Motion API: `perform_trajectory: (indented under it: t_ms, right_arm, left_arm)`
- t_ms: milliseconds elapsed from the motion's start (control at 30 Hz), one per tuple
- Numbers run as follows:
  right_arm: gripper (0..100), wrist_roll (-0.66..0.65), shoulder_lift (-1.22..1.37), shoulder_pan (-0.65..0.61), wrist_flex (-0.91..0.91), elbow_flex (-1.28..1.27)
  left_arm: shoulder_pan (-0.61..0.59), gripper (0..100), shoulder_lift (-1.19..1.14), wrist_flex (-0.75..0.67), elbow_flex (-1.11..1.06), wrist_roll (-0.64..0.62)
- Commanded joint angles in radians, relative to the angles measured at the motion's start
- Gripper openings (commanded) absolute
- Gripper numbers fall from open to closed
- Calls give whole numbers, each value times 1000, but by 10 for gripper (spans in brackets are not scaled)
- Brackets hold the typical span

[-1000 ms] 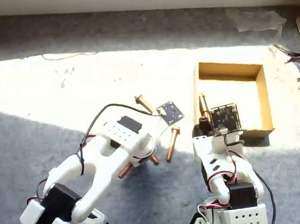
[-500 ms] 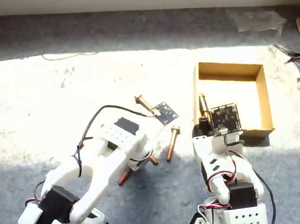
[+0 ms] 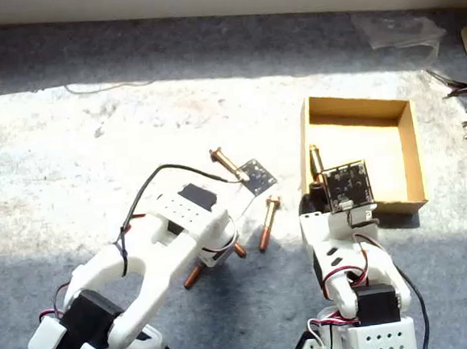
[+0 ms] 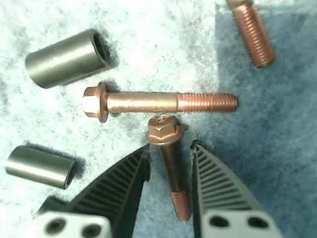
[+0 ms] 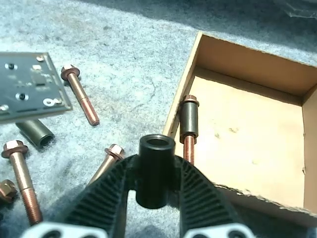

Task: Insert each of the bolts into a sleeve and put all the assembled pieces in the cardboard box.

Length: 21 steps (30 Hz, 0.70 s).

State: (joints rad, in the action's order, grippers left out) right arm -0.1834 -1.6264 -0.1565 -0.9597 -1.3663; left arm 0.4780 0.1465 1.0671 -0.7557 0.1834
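While the right gripper (image 5: 156,164) pinches 1 dark sleeve (image 5: 156,191) upright just beside the cardboard box (image 5: 247,64), its bore open toward the wrist camera, the left gripper (image 4: 171,146) straddles a copper flange bolt (image 4: 171,171) over the grey carpet (image 4: 277,148). Its jaws are spread, with a sliver of carpet showing on each side of the shank.

The step in hand looks to be picking up this bolt for that sleeve. To do it well, I would close on the plain shank just under the head, leaving the threaded end free to enter first. The lift should go straight up, so it does not nudge the neighbouring bolt (image 4: 158,103) lying crosswise just past the head. The sleeve should be held steady, and the bolt lined up along the bore before any push. A skewed approach could catch on the rim or twist the sleeve in its grip.

By my count, 4 loose bolts (image 3: 267,220) show on the carpet in the high view, though the arm may hide more. There are 3 loose sleeves (image 4: 67,57) near the left gripper and 1 sleeve in the right gripper. 1 assembled piece (image 5: 188,121) appears to lie inside the box against its wall.
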Motion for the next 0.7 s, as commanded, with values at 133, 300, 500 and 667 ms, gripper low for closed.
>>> perform_trajectory:
  t_ms: [133,300,500,667]
  right_arm:
    - [22,-8,-10,12,30,7]
    - [22,-8,-10,12,30,7]
    - [22,-9,-10,12,30,7]
    - [22,-11,-10,12,30,7]
  left_arm:
    - [-13,131,25,3,5,-12]
    - [-13,89,24,2,5,-12]
    - [-13,91,-44,-32,15,-12]
    - [-10,91,-93,-26,47,-12]
